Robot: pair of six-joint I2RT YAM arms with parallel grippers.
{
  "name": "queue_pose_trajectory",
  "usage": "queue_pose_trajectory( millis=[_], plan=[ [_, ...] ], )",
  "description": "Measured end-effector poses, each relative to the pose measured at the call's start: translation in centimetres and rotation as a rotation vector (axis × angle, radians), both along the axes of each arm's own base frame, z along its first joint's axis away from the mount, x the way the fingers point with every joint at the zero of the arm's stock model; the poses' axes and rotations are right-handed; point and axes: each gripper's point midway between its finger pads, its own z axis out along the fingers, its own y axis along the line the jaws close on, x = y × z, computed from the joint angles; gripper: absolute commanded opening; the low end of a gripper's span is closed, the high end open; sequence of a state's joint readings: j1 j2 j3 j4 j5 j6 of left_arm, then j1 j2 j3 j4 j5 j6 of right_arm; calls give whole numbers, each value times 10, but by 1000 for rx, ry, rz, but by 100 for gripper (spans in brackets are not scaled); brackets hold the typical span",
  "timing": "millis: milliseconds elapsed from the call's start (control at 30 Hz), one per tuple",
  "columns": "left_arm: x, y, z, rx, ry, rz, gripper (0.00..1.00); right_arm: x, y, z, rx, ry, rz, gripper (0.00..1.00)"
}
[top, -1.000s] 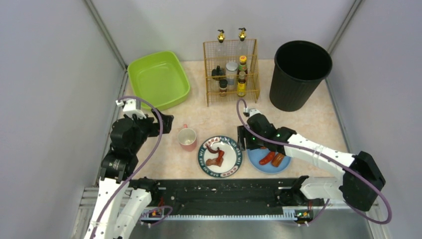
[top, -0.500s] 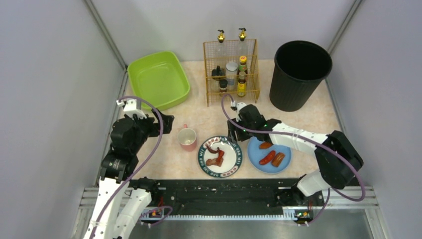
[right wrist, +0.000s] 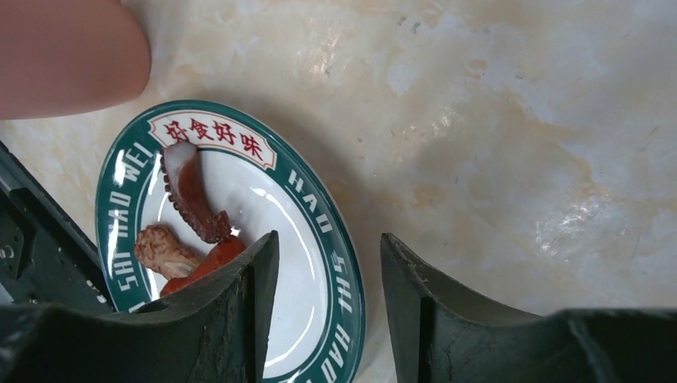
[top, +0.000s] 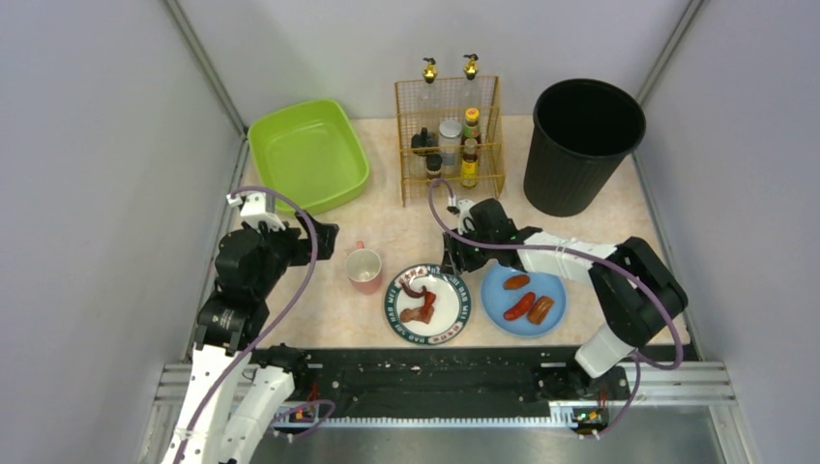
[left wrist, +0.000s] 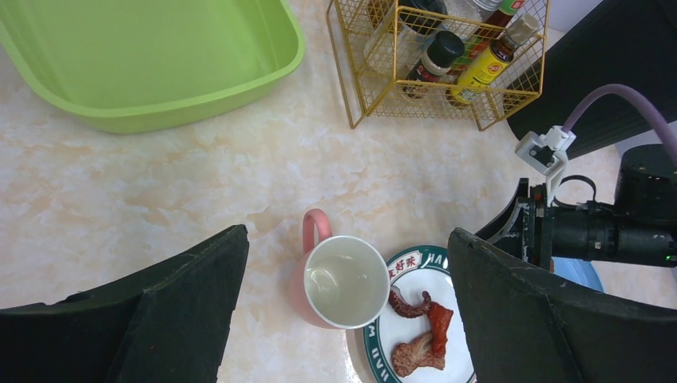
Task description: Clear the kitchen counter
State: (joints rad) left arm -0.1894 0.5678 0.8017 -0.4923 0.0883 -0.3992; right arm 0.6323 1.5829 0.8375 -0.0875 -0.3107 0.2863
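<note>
On the pale marbled kitchen counter [top: 406, 227] lie a pink mug [top: 365, 269], a green-rimmed white plate [top: 396, 314] with food scraps [top: 420, 304] and a blue plate [top: 498, 311] with sausages [top: 529, 305]. My right gripper [top: 451, 261] is open and low over the green-rimmed plate's far right rim; in the right wrist view [right wrist: 329, 263] its jaws straddle that rim [right wrist: 339, 263], one finger over the plate, one over the counter. My left gripper [top: 324, 237] is open and empty, raised left of the mug; in the left wrist view [left wrist: 347, 263] the mug [left wrist: 345, 281] sits between the jaws.
A green tub [top: 307, 153] stands at the back left, a wire rack of bottles [top: 449, 140] at the back middle and a black bin [top: 580, 145] at the back right. A black rail [top: 425, 372] runs along the near edge. Grey walls close both sides.
My right gripper has swung left from over the blue plate to the green-rimmed plate's far right rim. The left arm has not moved.
</note>
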Motion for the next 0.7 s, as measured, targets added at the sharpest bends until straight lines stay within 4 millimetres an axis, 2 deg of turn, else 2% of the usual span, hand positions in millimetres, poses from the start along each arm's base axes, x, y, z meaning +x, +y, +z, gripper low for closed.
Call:
queue_pose_trajectory(
  millis=[167,400,533,700],
  plan=[
    [0,0,0,0,0,0,99,-9,-2,-17,-2,48,22,49],
    [0,0,-1,1,3,-1,99,-21,0,-24,29,87,60,44],
    [1,0,-1,1,6,-1,99,-25,0,-24,40,99,71,36],
    [1,0,-1,1,6,-1,99,-29,0,-26,38,118,78,22]
  ],
)
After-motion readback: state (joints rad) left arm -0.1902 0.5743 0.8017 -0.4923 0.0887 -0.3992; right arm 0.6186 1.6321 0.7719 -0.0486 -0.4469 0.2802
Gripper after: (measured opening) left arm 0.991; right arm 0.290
